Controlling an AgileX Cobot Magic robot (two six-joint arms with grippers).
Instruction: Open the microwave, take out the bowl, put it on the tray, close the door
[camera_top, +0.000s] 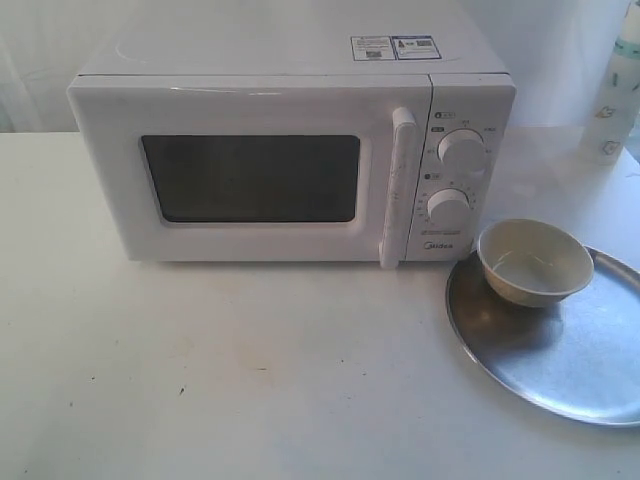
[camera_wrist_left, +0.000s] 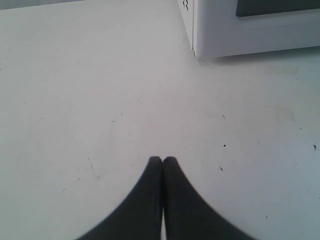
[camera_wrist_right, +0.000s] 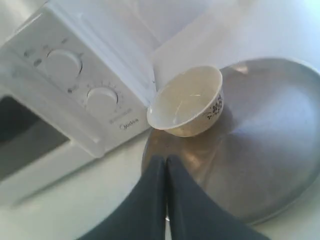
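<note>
Exterior view: bowl (camera_top: 535, 262) sat on tray (camera_top: 580, 380), lower right; door (camera_top: 250, 175) seemingly closed. Task done, my left gripper (camera_wrist_left: 162, 160) and right gripper (camera_wrist_right: 166, 159) were pinched together.

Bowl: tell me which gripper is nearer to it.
Right. The right gripper is shut and well back from the bowl and the tray. The left gripper, also shut, is well back from the microwave, with the bowl outside its view.

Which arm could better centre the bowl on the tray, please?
Right, likely: the right end effector faces the bowl on the tray from further back; the left end effector faces the bare table to the microwave's left.
</note>
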